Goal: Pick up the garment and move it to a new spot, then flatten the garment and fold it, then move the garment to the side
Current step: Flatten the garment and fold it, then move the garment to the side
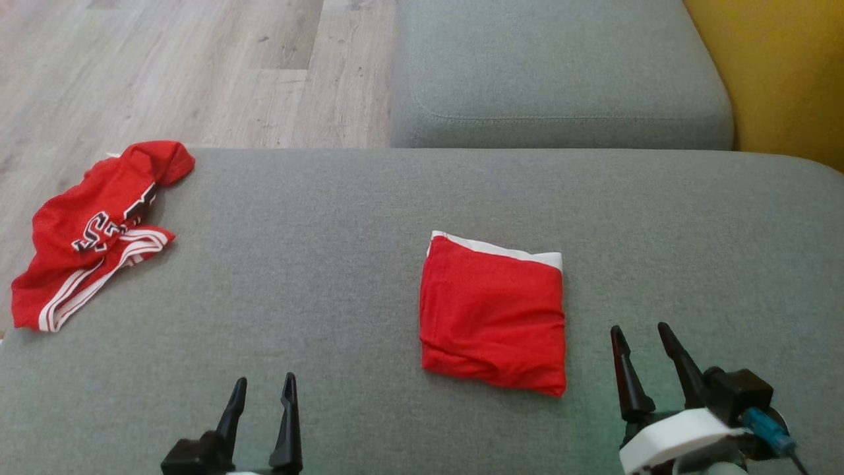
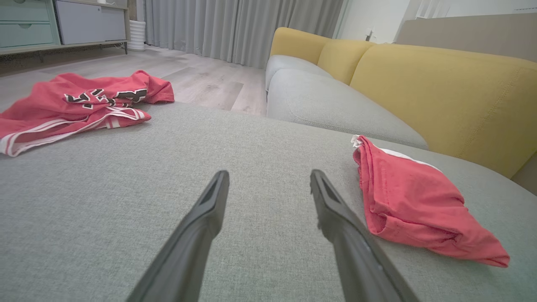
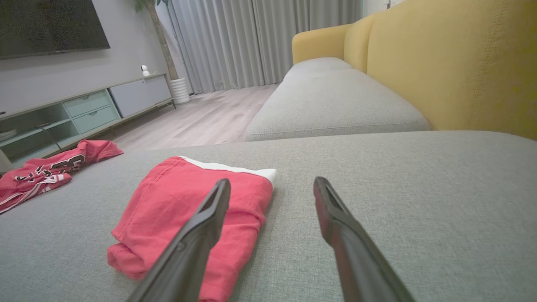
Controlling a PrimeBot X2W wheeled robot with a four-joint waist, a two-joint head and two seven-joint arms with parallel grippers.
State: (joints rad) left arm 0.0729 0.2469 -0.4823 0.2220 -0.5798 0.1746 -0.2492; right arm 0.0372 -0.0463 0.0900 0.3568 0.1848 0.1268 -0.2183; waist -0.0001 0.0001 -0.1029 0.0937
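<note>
Hovering with left gripper (image 1: 266, 377) and right gripper (image 1: 638, 326) over near edge of grey cushion (image 1: 330, 264), both finger pairs spread wide, gripping nothing.

Seeing folded garment (image 1: 493, 316) lying flat between them: just left of right fingertips, well right of left fingertips.

Judging right arm nearer.

Reading garment as nearly square, slightly longer along finger direction, white-edged end farthest.

Judging fold done, sideways move pending.

Noting crumpled jersey (image 1: 92, 231) lying far left beyond left fingers.
</note>
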